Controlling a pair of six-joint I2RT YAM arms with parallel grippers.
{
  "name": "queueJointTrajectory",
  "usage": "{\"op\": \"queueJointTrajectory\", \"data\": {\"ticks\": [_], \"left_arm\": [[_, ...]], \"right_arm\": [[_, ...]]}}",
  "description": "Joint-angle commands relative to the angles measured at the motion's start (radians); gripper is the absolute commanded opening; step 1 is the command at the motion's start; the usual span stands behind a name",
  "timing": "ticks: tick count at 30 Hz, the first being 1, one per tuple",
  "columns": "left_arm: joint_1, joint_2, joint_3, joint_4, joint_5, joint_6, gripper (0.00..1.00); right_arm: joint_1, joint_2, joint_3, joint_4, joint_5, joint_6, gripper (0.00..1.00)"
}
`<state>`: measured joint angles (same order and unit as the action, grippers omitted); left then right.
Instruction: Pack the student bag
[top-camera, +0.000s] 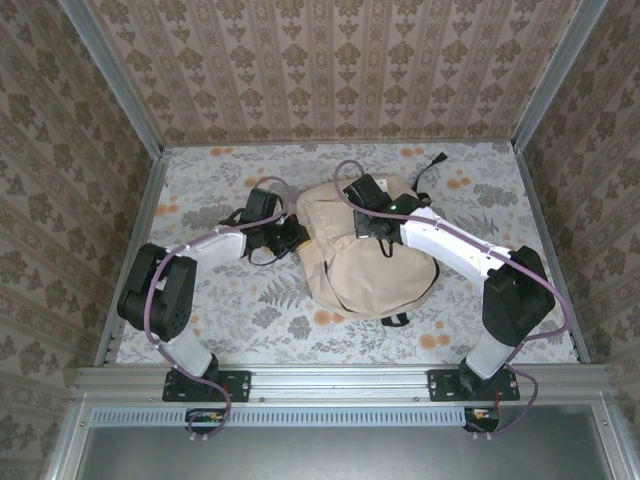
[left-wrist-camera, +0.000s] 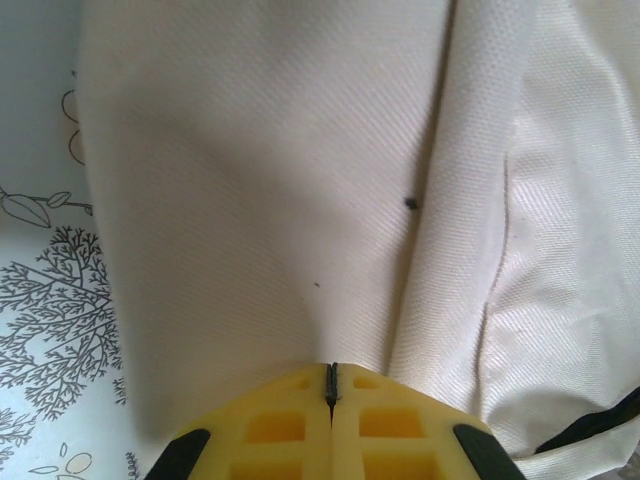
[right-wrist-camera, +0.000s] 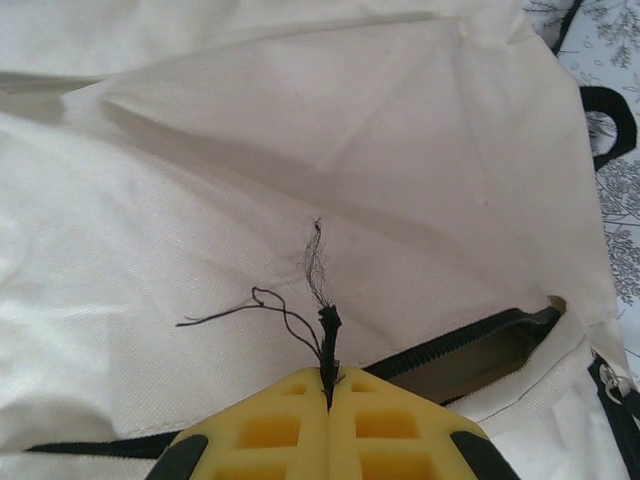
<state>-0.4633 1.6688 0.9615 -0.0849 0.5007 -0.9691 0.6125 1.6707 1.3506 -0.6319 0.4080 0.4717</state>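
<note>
Left gripper (left-wrist-camera: 330, 370): jaws fully together, tips pressed to the cream cloth of the student bag (top-camera: 360, 270) where a crease runs up from them; we can't tell if a fold is caught. Right gripper (right-wrist-camera: 328, 374): jaws closed, pinching a black frayed thread (right-wrist-camera: 322, 300) that sticks out over the bag's top panel, just beside the open zip slot (right-wrist-camera: 470, 350). A black strap loop (right-wrist-camera: 610, 120) hangs off the bag's edge onto the floral table (top-camera: 480, 200). From above we see the bag lying flat mid-table, a little right of centre, left gripper at its left edge, right gripper on its far upper part. Bare table shows along the far strip, right of the bag and front-left. Patterned walls (top-camera: 330, 70) close three sides; a metal rail (top-camera: 340, 380) runs along the near edge. A black strap of the bag lies near the far edge.
</note>
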Motion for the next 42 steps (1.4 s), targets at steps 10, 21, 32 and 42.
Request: {"op": "queueJointTrajectory", "data": {"ticks": [10,21,32,42], "left_arm": [[-0.087,-0.044,0.036,0.056,0.094,-0.014,0.39],[-0.132,0.006,-0.046,0.243,0.111,-0.190,0.47],[-0.146,0.049,-0.037,0.272,0.121,-0.214,0.30],[-0.147,0.054,-0.013,0.118,0.078,-0.137,0.00]], "right_arm": [[-0.034,-0.060,-0.041,0.089,-0.286,-0.078,0.00],[-0.034,-0.083,-0.087,0.245,-0.699,-0.099,0.00],[-0.034,-0.069,-0.092,0.248,-0.718,-0.081,0.00],[-0.054,-0.115,-0.093,0.152,-0.251,-0.084,0.00]]}}
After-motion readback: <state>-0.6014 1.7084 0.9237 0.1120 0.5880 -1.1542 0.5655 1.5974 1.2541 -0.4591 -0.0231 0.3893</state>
